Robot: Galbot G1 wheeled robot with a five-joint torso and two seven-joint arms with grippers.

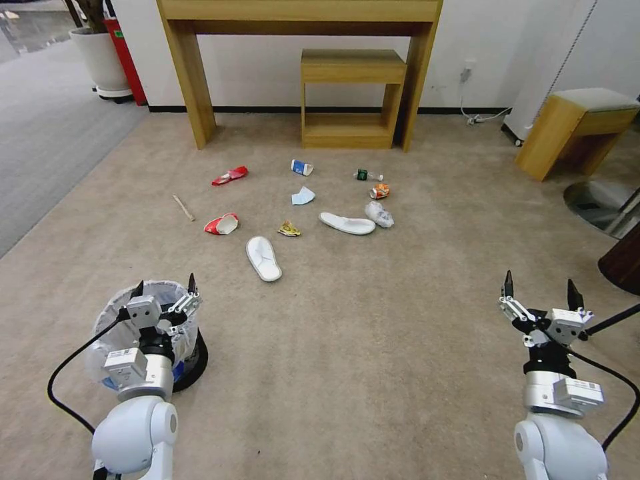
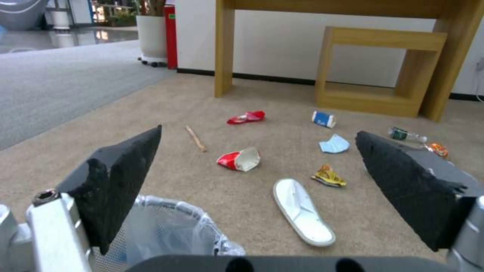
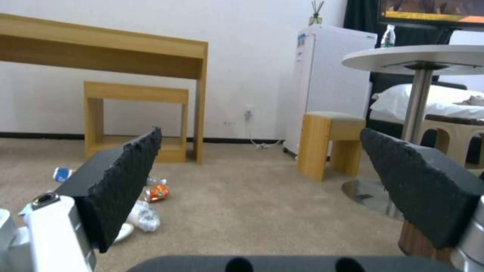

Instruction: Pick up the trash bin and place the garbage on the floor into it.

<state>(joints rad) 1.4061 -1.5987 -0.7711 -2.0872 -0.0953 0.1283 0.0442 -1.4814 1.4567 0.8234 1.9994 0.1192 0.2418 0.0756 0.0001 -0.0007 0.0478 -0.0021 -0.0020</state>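
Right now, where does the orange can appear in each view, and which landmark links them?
Head view: orange can between bottle and white wad.
Left wrist view: can beside the bottle.
Right wrist view: can beyond the white wad.
Shared landmark: low wooden stand under desk.

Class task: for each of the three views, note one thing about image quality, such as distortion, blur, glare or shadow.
Head view: wide-angle bend, the desk legs lean inward toward the floor; soft even light, faint shadows under the slippers. Left wrist view: near fingers soft, litter beyond sharper; sheen on the far hard floor. Right wrist view: glare on the round table.
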